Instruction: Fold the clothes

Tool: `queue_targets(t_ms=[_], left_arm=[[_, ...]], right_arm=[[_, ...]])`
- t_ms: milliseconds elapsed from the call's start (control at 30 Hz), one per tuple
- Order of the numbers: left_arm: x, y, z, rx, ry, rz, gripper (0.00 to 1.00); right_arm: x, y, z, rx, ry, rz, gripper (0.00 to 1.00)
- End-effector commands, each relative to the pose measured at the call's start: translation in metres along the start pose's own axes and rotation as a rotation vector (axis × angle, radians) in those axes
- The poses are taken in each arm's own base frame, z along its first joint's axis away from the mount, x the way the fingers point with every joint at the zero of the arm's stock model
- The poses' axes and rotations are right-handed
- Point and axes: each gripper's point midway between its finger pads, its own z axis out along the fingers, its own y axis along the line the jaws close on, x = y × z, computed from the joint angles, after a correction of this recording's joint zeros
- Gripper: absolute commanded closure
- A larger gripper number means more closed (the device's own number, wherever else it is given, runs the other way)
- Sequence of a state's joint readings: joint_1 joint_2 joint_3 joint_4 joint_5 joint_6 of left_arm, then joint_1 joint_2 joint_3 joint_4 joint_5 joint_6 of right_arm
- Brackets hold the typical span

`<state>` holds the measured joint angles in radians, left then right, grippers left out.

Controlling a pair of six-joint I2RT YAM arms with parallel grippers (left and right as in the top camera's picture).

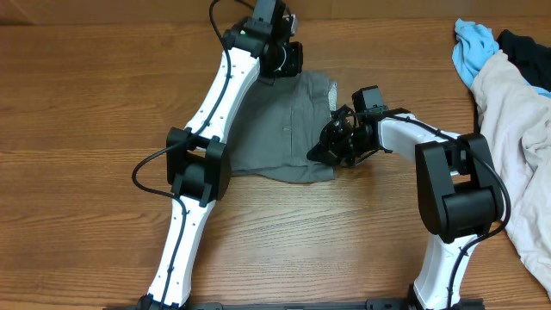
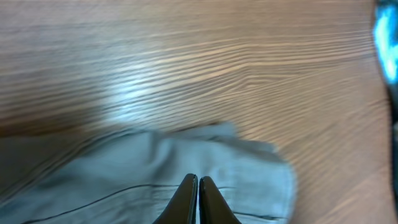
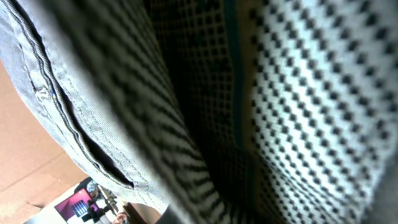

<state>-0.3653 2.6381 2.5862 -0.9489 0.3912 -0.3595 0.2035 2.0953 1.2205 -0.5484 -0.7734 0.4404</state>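
The gray shorts (image 1: 280, 129) lie spread on the wooden table in the middle of the overhead view. My left gripper (image 1: 284, 58) hovers over their far edge. In the left wrist view its fingers (image 2: 198, 179) are pressed together with nothing between them, just above the gray cloth (image 2: 124, 180). My right gripper (image 1: 334, 145) is at the shorts' near right corner. In the right wrist view the gray cloth (image 3: 93, 118) and its pale speckled lining (image 3: 311, 93) fill the frame and hide the fingers; the cloth appears lifted and held.
A whitish-pink garment (image 1: 516, 146), a small light-blue cloth (image 1: 473, 47) and a dark garment (image 1: 529, 47) are piled at the table's right edge. The light-blue cloth also shows in the left wrist view (image 2: 388, 43). Bare wood surrounds the shorts.
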Motion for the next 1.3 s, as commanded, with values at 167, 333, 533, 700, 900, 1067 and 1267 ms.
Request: queue_targets(t_ms=[167, 333, 533, 700, 900, 1067, 1267], left_arm=[[0.007, -0.041, 0.026, 0.286, 0.039, 0.053, 0.94], [0.020, -0.042, 0.054, 0.385, 0.083, -0.005, 0.94], [0.040, -0.024, 0.091, 0.374, 0.123, -0.032, 0.94], [0.043, -0.022, 0.101, 0.401, 0.119, -0.022, 0.96], [-0.007, -0.049, 0.049, 0.541, 0.005, 0.029, 0.96], [-0.042, -0.056, -0.009, 0.567, -0.076, 0.055, 0.95], [-0.024, -0.038, -0.010, 0.540, 0.010, 0.013, 0.96]], right_arm=[[0.003, -0.018, 0.001, 0.074, -0.020, 0.024, 0.96], [0.003, -0.018, 0.001, 0.074, -0.020, 0.024, 0.96], [0.003, -0.018, 0.001, 0.073, -0.020, 0.024, 0.96], [0.003, -0.018, 0.001, 0.073, -0.020, 0.024, 0.96], [0.003, -0.018, 0.001, 0.074, -0.020, 0.024, 0.96], [0.003, -0.018, 0.000, 0.077, -0.021, 0.024, 0.96], [0.002, -0.018, 0.000, 0.076, -0.022, 0.024, 0.96]])
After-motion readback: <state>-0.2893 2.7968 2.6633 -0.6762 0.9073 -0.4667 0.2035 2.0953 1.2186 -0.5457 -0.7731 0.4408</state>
